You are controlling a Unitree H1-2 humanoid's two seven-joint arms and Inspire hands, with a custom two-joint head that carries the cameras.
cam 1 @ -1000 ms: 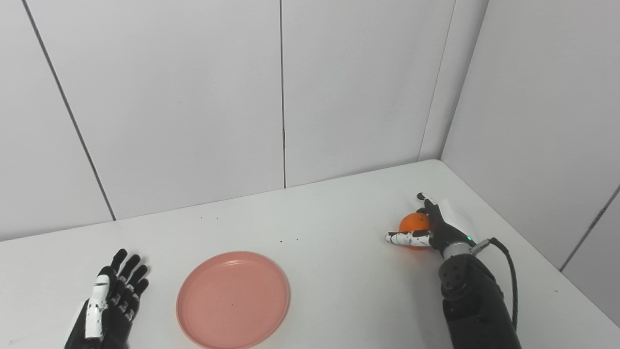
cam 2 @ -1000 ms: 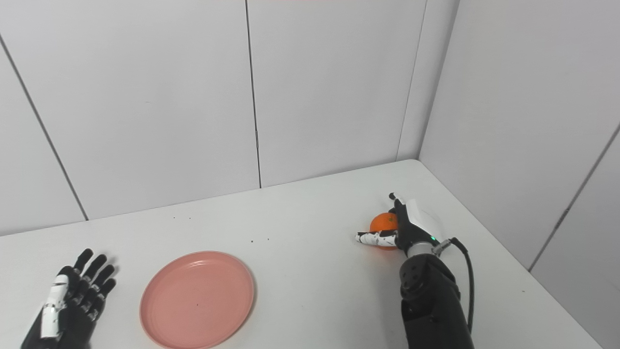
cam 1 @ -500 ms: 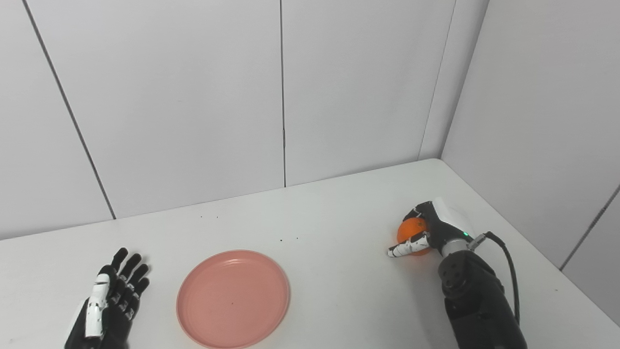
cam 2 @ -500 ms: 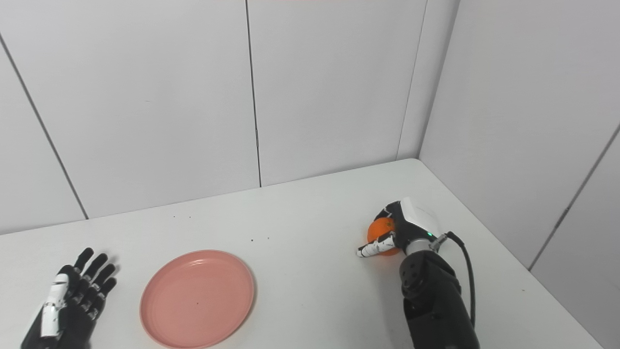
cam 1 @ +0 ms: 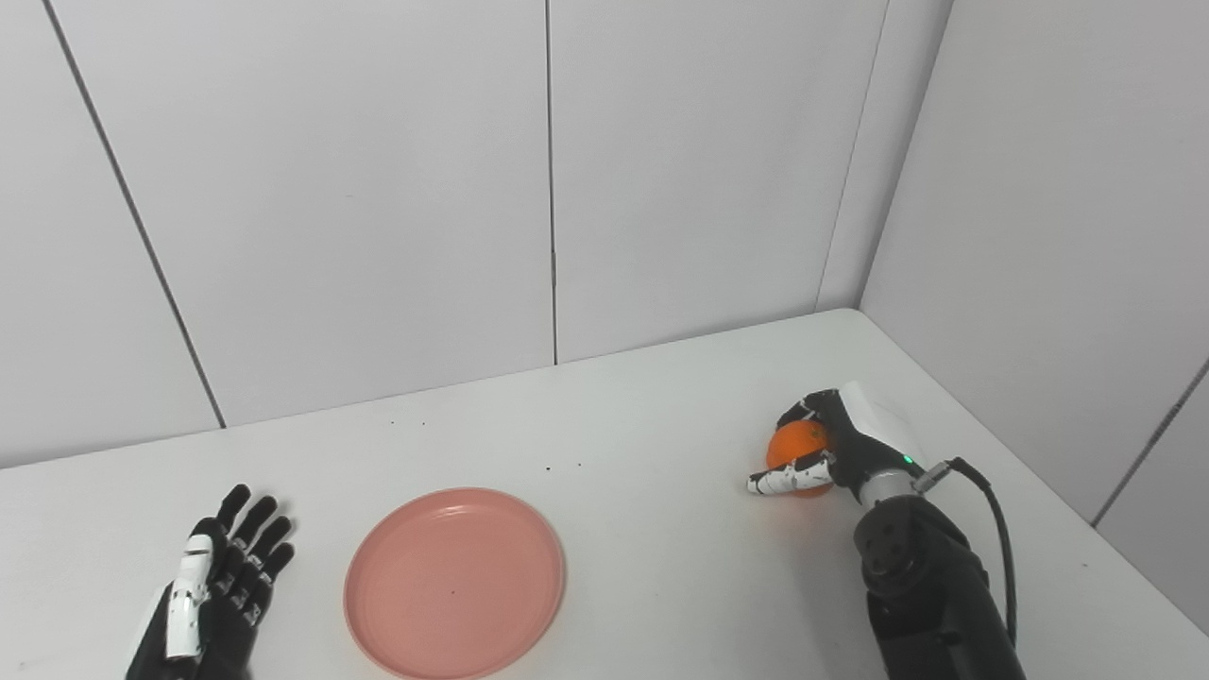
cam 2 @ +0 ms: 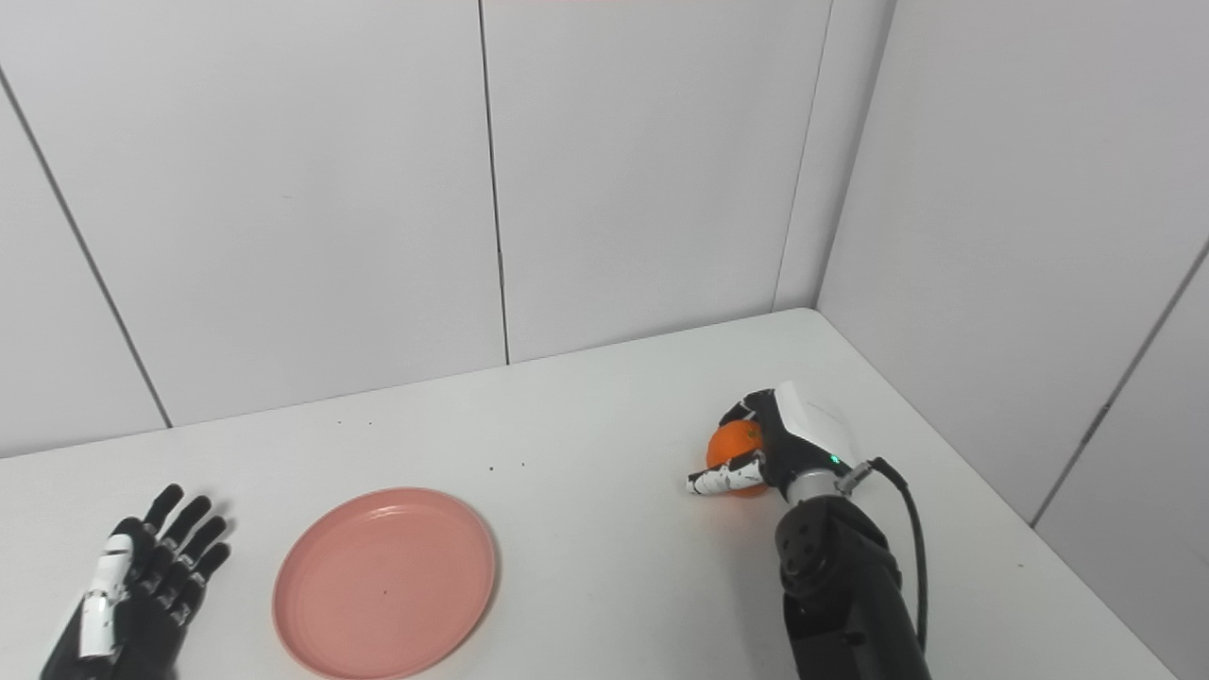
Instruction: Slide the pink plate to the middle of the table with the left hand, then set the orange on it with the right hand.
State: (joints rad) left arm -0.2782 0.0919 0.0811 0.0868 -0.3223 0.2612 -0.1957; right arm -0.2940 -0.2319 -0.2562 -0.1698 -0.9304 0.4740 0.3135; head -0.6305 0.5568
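The pink plate (cam 1: pixel 455 581) lies flat on the white table (cam 1: pixel 642 444), left of centre near the front edge. My left hand (cam 1: pixel 219 590) is open and empty, resting on the table to the left of the plate, apart from it. The orange (cam 1: pixel 795 444) is at the right side of the table. My right hand (cam 1: pixel 836 444) is shut on the orange, fingers curled over its top and thumb under its front. The orange also shows in the right eye view (cam 2: pixel 732 444).
White wall panels close off the back and the right side of the table. The table's right edge (cam 1: pixel 1020 472) runs just beyond my right arm. A black cable (cam 1: pixel 987 501) loops off my right wrist.
My right hand's fingers closed over the orange, and hand and orange have shifted slightly left. The left hand and the plate have not moved.
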